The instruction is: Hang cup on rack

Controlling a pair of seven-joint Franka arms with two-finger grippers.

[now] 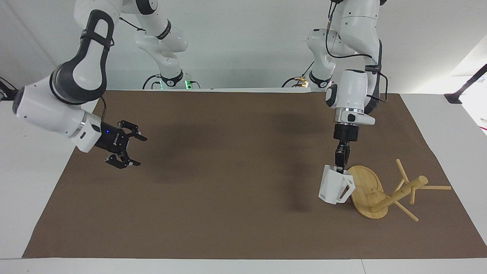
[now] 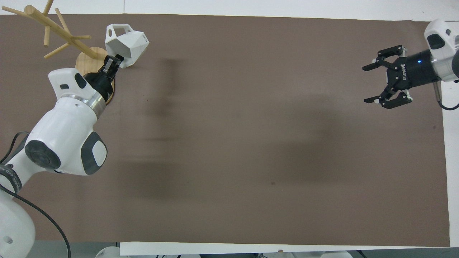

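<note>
Overhead view: ROBOTIQ-marked right gripper (image 2: 373, 83) gapes; left gripper (image 2: 114, 61) clamps cup (image 2: 125, 43)

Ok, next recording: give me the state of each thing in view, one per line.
cup: held by its rim, in the air beside the rack's base.
rack: standing on its oval base, no cup on its pegs.
left gripper: shut on the cup.
right gripper: open, holding nothing, drawing back over the mat at the right arm's end.
</note>
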